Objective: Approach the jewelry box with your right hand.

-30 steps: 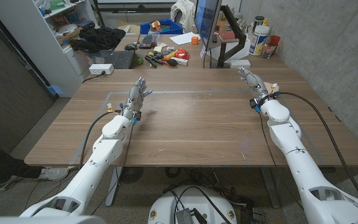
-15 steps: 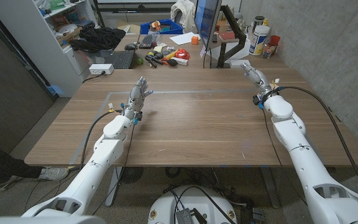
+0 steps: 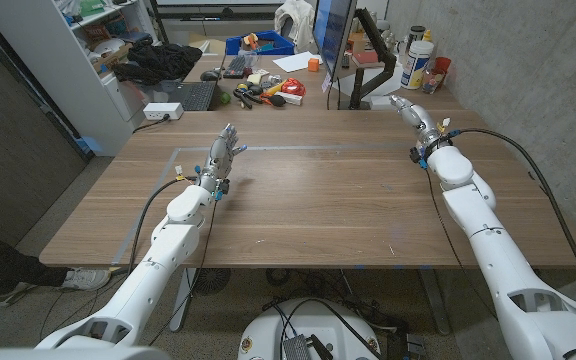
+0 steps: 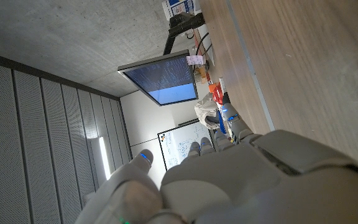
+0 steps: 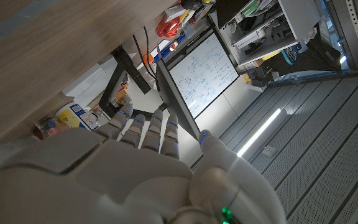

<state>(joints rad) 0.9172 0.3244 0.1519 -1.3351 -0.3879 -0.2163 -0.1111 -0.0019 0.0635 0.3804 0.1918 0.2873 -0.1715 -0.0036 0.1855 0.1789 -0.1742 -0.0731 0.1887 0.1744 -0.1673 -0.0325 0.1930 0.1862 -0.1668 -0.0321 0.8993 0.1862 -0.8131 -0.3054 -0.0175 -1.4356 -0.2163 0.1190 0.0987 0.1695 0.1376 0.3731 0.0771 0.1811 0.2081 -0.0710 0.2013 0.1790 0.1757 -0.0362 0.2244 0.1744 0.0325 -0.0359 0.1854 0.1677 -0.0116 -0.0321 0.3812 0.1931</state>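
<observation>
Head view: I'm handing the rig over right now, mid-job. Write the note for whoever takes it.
Left hand: open, holding nothing, over the left half of the table.
Right hand: open, holding nothing, stretched toward the table's far right corner.
Job's thing: a pale object sits on the table under the right wrist; probably the jewelry box, but too hidden to confirm.
Done: right hand is near it.
Left: bring the hand down to it; no touch is visible.
</observation>
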